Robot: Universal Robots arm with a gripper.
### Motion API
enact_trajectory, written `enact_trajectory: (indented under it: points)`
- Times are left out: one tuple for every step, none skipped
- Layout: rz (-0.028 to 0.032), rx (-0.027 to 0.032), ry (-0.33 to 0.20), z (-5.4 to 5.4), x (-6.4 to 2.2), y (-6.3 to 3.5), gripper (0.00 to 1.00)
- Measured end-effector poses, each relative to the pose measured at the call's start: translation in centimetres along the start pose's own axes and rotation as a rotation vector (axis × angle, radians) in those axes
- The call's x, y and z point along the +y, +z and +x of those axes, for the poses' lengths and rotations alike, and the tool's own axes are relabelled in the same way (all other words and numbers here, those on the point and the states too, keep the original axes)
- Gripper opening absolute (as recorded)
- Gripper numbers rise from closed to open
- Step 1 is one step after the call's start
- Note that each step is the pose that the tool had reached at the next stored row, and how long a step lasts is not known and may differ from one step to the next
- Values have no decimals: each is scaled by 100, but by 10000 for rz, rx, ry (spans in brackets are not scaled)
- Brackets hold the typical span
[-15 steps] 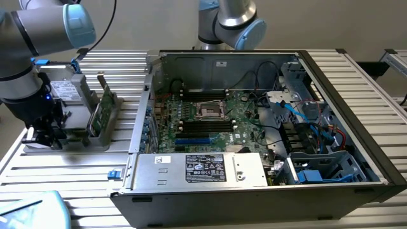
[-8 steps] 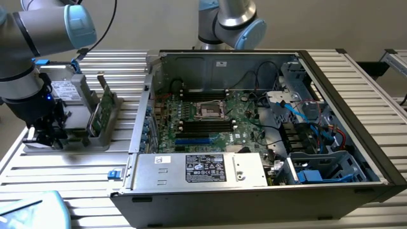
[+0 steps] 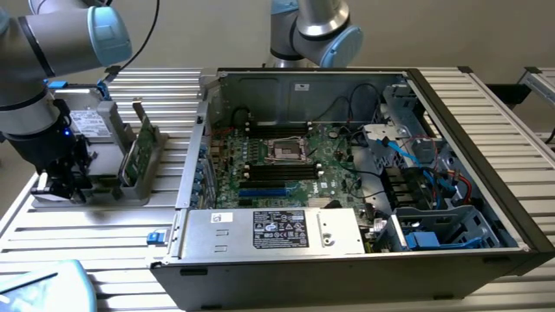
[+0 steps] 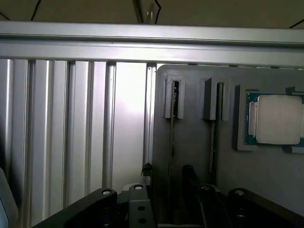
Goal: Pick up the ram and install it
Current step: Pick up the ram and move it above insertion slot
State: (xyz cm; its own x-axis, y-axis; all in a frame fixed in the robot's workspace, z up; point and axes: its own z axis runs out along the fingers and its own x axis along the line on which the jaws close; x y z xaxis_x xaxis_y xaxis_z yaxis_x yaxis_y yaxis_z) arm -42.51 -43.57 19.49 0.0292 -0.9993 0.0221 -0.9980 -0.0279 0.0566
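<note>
- Gripper (image 3: 59, 185) sits low over the grey holder (image 3: 117, 194) on the slatted table (image 3: 78, 227), at 9 o'clock of the open PC case (image 3: 485, 123) in the exterior view. Jaws are spread with one finger each side of the ram, and I see no contact (nothing gripped).
- Ram (image 4: 171, 142) stands on edge in a holder slot. The wrist view sees it edge-on, running between the fingertips (image 4: 190, 175).
- Handling, my read: a light, stiff, thin board. It's fragile at the chips and contact edge and won't like twisting. Best hold is on the flat faces near the free long edge, square to the board, with modest squeeze.
- Second slot (image 4: 213, 128) just beside it holds another thin edge (can't tell what). It's a tight neighbour for the finger on that side.
- Processor chip (image 4: 278, 118) lies in its own pocket one place further along, apart from the fingers.
- Taller green card (image 3: 139, 153) with a metal bracket stands upright at 3 o'clock of the gripper. It's between gripper and case, so it looks like the main obstacle.
- Motherboard (image 3: 295, 162) lies flat in the case, with black memory slots (image 3: 277, 172) at 6 o'clock of the socket (image 3: 286, 149).
- Power supply (image 3: 277, 231) is at 6 o'clock of the board and blue cables (image 3: 416, 156) at 3 o'clock (cluttered side).
</note>
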Motion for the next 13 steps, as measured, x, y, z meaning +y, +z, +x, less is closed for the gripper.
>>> enact_trajectory:
  points:
    - [0,0,0,0,0,0,39]
    - [0,0,0,0,0,0,39]
    - [0,0,1,0,0,0,39]
    - [0,0,1,0,0,0,39]
    - [0,0,1,0,0,0,39]
    - [0,0,2,0,0,0,37]
    - [0,0,2,0,0,0,30]
    - [0,0,2,0,0,0,30]
    - [-2,1,1,0,0,1,30]
    - [-1,0,2,0,-1,4,30]
    - [0,0,2,-1,-1,9,30]
    - [0,-1,2,0,-1,12,30]
    - [0,0,1,0,-1,13,30]
